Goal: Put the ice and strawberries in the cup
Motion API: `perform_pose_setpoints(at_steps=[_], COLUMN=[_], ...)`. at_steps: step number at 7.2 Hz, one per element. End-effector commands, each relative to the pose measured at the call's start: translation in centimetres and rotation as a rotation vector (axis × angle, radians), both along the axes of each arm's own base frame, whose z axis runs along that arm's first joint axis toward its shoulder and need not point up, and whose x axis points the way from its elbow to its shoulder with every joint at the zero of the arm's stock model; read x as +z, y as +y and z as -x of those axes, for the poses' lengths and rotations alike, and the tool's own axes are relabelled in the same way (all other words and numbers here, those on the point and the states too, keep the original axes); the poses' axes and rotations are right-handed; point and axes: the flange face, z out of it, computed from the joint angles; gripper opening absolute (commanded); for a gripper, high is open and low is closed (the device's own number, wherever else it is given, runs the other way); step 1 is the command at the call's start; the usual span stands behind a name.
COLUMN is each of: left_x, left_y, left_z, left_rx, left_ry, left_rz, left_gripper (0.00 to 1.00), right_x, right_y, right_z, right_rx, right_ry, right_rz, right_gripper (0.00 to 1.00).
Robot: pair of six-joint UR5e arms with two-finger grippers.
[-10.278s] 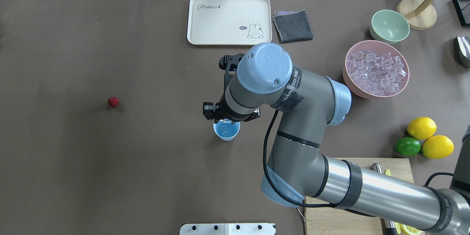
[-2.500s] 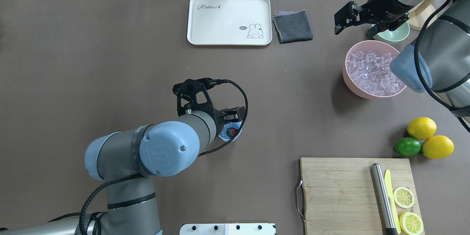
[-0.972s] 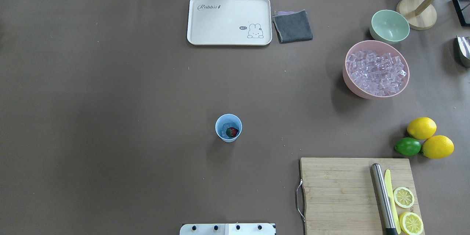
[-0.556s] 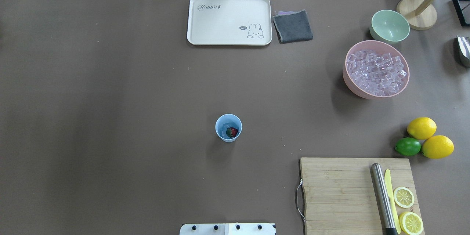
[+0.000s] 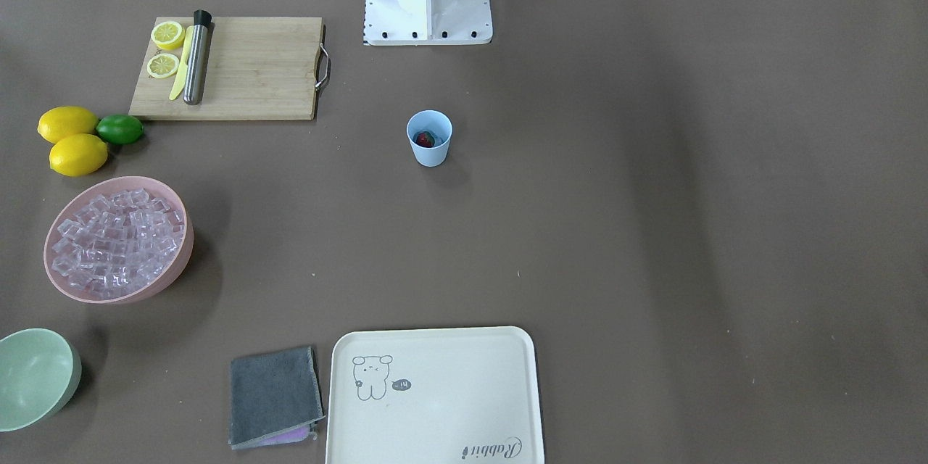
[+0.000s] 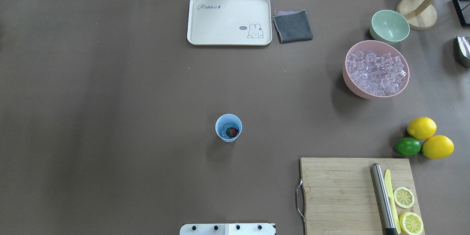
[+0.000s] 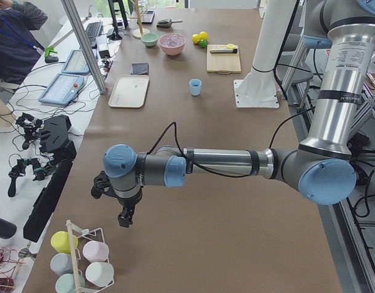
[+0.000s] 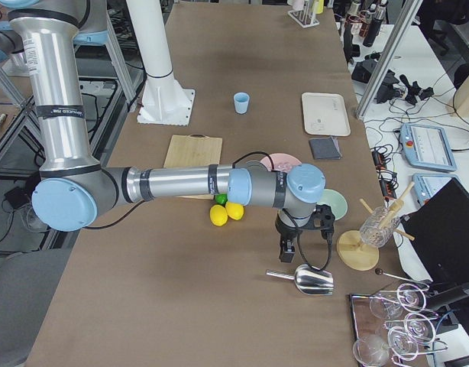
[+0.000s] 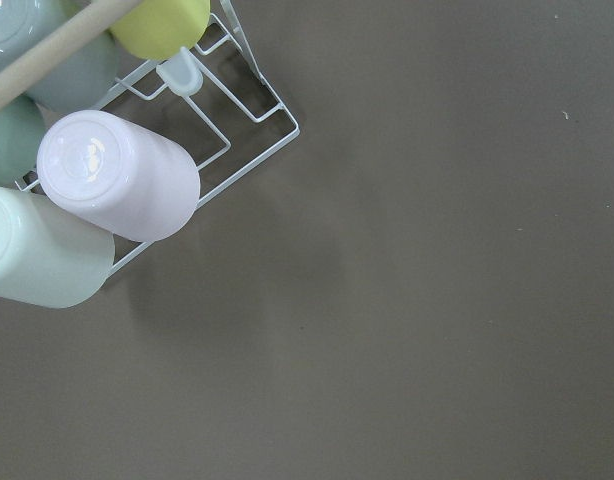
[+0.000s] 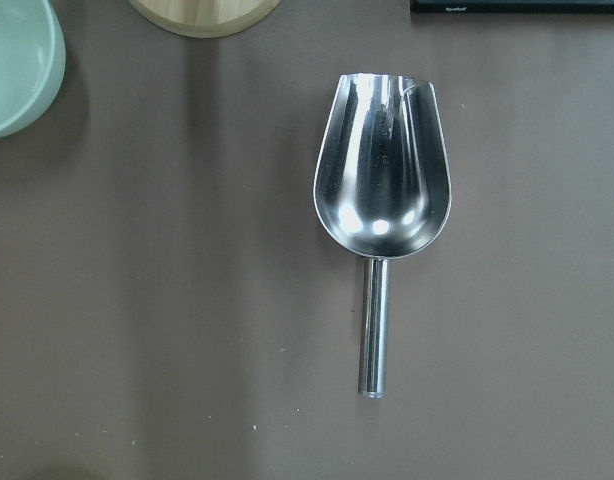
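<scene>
The light-blue cup (image 6: 228, 127) stands upright mid-table, also in the front view (image 5: 429, 138). Inside it lie the red strawberry (image 6: 231, 132) and a clear ice cube (image 6: 226, 126). More ice (image 6: 376, 71) fills the pink bowl (image 6: 345, 77) at the right. My left gripper (image 7: 123, 217) hangs over the table's left end, far from the cup, beside a wire rack of cups (image 9: 117, 175). My right gripper (image 8: 290, 248) hangs at the right end above a metal scoop (image 10: 382, 165). I cannot tell whether either gripper is open or shut.
A cream tray (image 6: 229, 20) and a grey cloth (image 6: 293, 26) lie at the far side. A pale green bowl (image 6: 389, 26), lemons and a lime (image 6: 407, 146), and a cutting board (image 6: 337, 194) with a muddler, knife and lemon slices are at the right.
Nothing has moved in the last second. Earlier the strawberry lay on the table at the left; it is now in the cup, and both arms have left the overhead view.
</scene>
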Motion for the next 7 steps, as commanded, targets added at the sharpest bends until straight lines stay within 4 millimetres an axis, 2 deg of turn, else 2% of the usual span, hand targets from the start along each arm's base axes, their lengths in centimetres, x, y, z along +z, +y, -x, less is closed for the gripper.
perform_pose_setpoints(at_steps=[1,4,7], left_x=[-0.2,-0.5,-1.6], left_y=[-0.1,-0.2,-0.2], left_z=[0.0,0.0,-0.3], left_rx=[0.000,-0.003,-0.046], left_ry=[-0.001,0.000,0.006], left_rz=[-0.005,-0.007,0.012], left_gripper=[0.98,0.98,0.98], right_x=[0.0,-0.1,-0.4], right_y=[0.0,0.0,0.0], right_z=[0.0,0.1,0.2], right_rx=[0.001,-0.001,-0.001], right_ry=[-0.001,-0.002,-0.028], right_rz=[0.000,-0.003,-0.006], right_gripper=[0.99,0.99,0.99])
